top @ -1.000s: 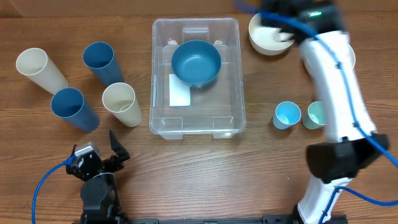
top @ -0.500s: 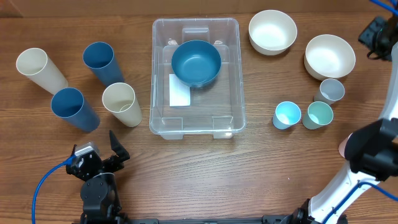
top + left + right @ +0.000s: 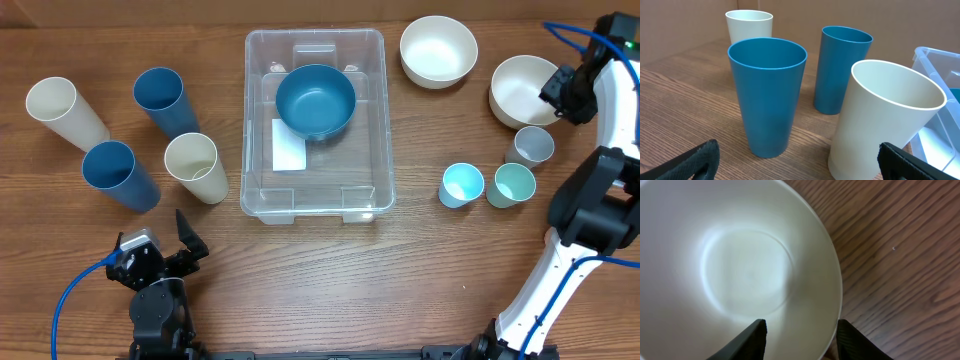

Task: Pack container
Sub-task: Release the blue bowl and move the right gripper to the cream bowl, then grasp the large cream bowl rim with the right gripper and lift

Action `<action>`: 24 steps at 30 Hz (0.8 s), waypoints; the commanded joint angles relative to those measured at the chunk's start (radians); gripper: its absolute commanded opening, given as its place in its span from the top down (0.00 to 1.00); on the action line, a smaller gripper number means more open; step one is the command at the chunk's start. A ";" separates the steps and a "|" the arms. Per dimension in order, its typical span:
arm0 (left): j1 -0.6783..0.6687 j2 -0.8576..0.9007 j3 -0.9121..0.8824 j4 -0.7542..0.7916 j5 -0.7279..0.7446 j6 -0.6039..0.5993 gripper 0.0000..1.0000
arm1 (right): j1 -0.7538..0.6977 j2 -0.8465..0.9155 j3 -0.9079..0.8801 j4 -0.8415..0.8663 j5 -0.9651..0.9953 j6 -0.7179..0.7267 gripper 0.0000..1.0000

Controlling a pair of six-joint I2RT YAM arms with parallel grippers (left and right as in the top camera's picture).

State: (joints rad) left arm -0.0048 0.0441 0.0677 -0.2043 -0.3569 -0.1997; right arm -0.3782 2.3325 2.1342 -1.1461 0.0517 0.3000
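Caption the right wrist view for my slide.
Right gripper, jaws parted, at the rim of an empty white bowl on a wooden table.

We count one container [image 3: 372, 150]. We count three bowls: one blue bowl [image 3: 315, 100] and two white bowls [image 3: 438, 50] [image 3: 528, 88]. We count four tall cups: two blue tall cups [image 3: 160, 95] [image 3: 112, 170] and two cream tall cups [image 3: 55, 105] [image 3: 192, 160]. We count three small cups: a light blue cup [image 3: 462, 185], a teal cup [image 3: 514, 184] and a grey cup [image 3: 532, 146].
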 commanded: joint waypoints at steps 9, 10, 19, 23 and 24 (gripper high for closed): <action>0.005 -0.005 -0.002 0.000 -0.019 0.020 0.00 | -0.030 0.001 -0.002 -0.016 0.033 0.053 0.53; 0.005 -0.005 -0.002 0.000 -0.019 0.020 0.00 | -0.031 0.002 -0.002 -0.015 0.033 0.052 0.53; 0.005 -0.005 -0.002 0.000 -0.019 0.020 0.00 | -0.032 0.004 -0.112 0.074 0.032 0.045 0.55; 0.005 -0.005 -0.002 0.000 -0.019 0.020 0.00 | -0.032 0.004 -0.151 0.120 0.032 0.041 0.66; 0.005 -0.005 -0.002 0.000 -0.019 0.020 0.00 | -0.032 0.004 -0.151 0.124 0.032 0.040 0.71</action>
State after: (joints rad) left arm -0.0048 0.0441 0.0677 -0.2043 -0.3569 -0.1997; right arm -0.4080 2.3333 1.9972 -1.0428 0.0708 0.3408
